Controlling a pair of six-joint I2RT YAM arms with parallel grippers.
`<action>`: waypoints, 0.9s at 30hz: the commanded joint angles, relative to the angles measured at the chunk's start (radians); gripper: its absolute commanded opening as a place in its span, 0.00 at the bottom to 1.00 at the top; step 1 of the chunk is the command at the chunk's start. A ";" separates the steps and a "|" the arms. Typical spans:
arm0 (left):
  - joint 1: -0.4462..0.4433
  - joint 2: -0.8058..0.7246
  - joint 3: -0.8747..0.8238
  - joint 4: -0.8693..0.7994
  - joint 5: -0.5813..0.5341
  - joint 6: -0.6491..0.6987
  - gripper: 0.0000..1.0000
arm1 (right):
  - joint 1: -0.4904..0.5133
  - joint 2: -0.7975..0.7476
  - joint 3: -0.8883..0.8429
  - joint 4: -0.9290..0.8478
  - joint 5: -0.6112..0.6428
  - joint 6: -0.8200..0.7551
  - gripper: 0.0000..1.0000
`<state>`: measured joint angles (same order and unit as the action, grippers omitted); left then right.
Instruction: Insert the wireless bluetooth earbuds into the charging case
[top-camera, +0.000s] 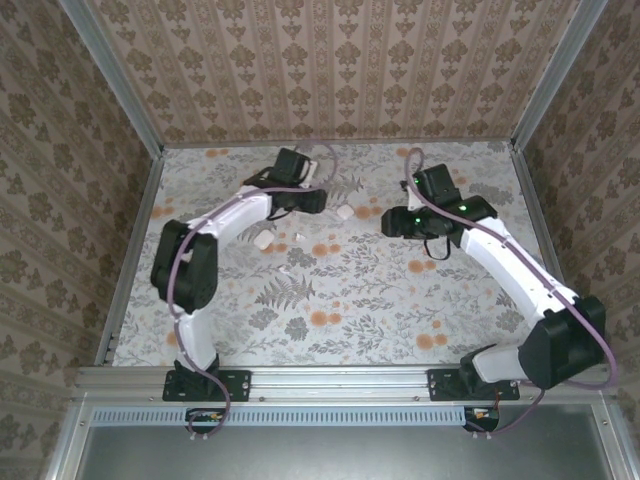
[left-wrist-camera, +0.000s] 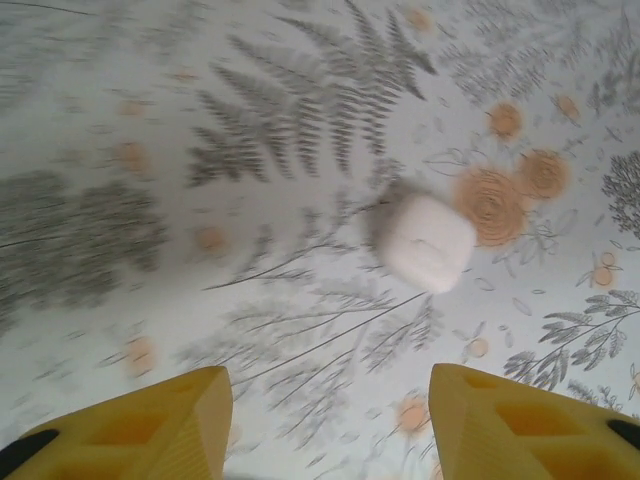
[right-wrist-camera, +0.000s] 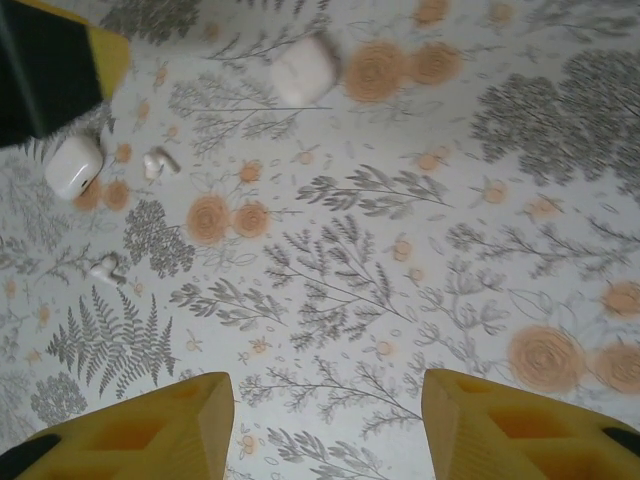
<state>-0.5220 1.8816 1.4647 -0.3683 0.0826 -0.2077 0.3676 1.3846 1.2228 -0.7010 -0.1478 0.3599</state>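
Both my jaw pairs sit apart, nothing held; left gripper (left-wrist-camera: 325, 405) w/ white case (left-wrist-camera: 425, 240) just ahead, right gripper (right-wrist-camera: 325, 405) sees 2 earbuds (right-wrist-camera: 158, 162) nr 2nd case (right-wrist-camera: 75, 165)

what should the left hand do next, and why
Probably move back left to the other white case, the one beside the earbuds: the left hand is open and empty, that case lies back to the left, and an earbud lies loose nearby.
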 joint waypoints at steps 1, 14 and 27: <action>0.059 -0.114 -0.109 -0.025 -0.055 0.027 0.56 | 0.081 0.100 0.091 -0.006 0.086 -0.048 0.55; 0.399 -0.468 -0.587 0.078 0.115 -0.100 0.64 | 0.340 0.708 0.719 -0.119 0.086 -0.176 0.61; 0.317 -0.259 -0.430 -0.040 0.228 0.245 0.67 | 0.298 0.766 0.676 -0.048 -0.023 0.018 0.62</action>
<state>-0.1791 1.5791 0.9657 -0.3424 0.2703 -0.1032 0.6949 2.2185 1.9850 -0.7525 -0.1436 0.3157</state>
